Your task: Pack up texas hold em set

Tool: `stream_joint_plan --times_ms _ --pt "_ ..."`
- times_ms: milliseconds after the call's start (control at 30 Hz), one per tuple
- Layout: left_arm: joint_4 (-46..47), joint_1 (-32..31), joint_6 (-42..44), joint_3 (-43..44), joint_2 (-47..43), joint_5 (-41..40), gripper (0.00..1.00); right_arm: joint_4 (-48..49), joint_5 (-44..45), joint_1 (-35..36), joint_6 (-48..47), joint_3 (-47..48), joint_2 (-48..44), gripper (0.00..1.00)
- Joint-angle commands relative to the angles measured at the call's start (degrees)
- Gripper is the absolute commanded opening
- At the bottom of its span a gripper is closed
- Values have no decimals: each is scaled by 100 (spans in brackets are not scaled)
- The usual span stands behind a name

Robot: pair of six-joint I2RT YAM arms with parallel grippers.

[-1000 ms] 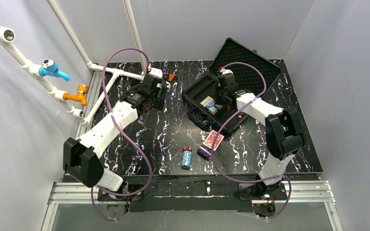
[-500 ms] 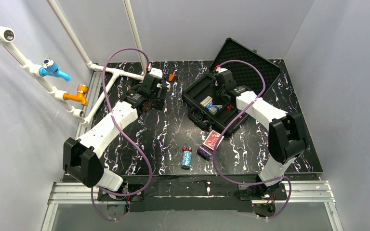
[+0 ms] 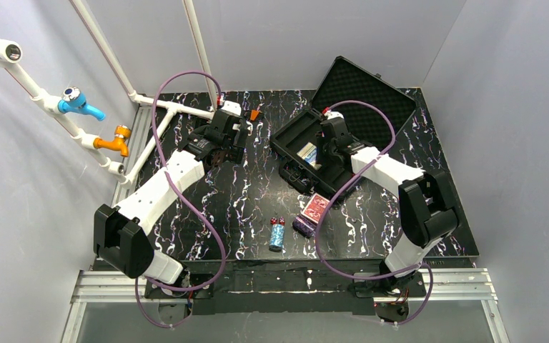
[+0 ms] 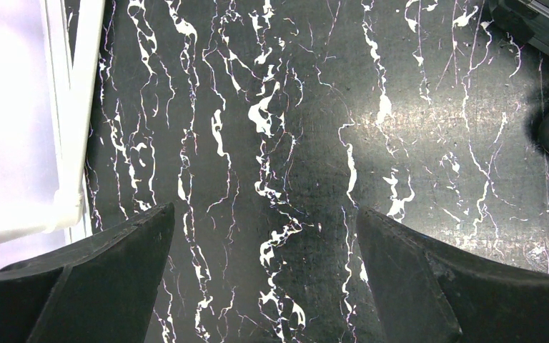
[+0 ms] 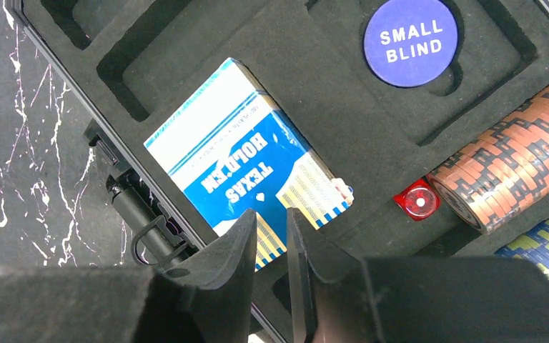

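One black case (image 3: 283,140) lies open at the far right of the table (image 3: 250,193), lid (image 3: 366,88) leaning back. There are two card decks: a blue Texas Hold'em deck (image 5: 239,179) in the case and a red deck (image 3: 317,207) on the table. Four chip stacks show: orange (image 5: 518,168) and blue-yellow (image 5: 547,250) in the case, blue (image 3: 277,236) and purple (image 3: 302,226) loose. Three red dice: one (image 5: 418,201) in the case, two (image 3: 277,221) on the table. One Small Blind button (image 5: 410,32) sits in its recess.

The right gripper (image 5: 271,239), jaws nearly together with nothing between them, hangs over the blue deck; since a second ago it has shifted slightly left and nearer. The left gripper (image 4: 264,229) stays spread wide over bare table.
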Motion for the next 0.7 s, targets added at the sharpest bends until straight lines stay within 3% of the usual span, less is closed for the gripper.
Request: stream_joint_plan --times_ms 0,433,667 --pt "-108 23 20 20 -290 -65 98 -762 65 -3 63 -243 424 31" --pt "-112 24 25 16 -310 -15 98 -1223 -18 -4 -69 1296 188 33" --pt "-110 24 29 5 -320 -28 98 -1297 -49 -4 -95 1836 709 35"
